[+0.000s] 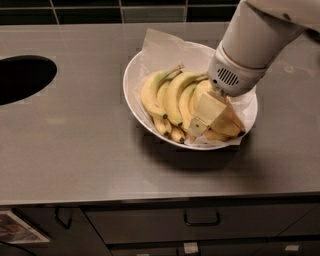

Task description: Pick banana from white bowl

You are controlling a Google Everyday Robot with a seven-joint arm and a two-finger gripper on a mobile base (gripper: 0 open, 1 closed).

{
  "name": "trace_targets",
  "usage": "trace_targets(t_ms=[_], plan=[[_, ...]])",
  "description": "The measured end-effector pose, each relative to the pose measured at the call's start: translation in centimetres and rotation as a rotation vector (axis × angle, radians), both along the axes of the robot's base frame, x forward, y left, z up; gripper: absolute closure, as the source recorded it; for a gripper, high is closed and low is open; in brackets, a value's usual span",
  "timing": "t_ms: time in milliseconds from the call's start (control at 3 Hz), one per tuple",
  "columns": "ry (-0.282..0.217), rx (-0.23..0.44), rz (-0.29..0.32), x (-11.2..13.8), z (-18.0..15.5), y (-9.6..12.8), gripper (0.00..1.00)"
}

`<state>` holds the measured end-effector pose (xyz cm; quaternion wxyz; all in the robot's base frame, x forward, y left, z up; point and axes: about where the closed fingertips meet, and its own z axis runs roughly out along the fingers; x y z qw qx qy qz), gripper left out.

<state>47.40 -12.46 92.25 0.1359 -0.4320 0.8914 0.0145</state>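
Note:
The white bowl (137, 107) sits on the steel counter, lined with crumpled white paper (162, 47). A joined bunch of bananas (165, 95) fills its left and middle. A loose yellow banana (227, 126) with a dark tip lies along the right side, mostly hidden under my gripper. My gripper (205, 116) is cream-coloured. It reaches down over the bowl from the upper right and hovers open above the bananas.
A dark round hole (22, 77) is cut in the counter at the left. A dark tiled wall (100, 10) runs along the back. The counter's front edge (150, 202) has drawers with handles below. The arm's large white wrist (250, 45) hangs over the bowl's right half.

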Motion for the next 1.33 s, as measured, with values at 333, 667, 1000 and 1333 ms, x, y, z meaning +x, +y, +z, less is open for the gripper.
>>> trace_targets(t_ms=[333,667,1000,1333], plan=[[0.006,-0.019,-0.021,0.2,-0.7,-0.3,0.25],[0.002,-0.043,-0.080,0.3,-0.9,-2.0,0.28],[0.005,-0.055,-0.118,0.3,-1.3,-3.3,0.29],[0.016,-0.060,-0.123,0.4,-1.7,-3.5,0.31]])
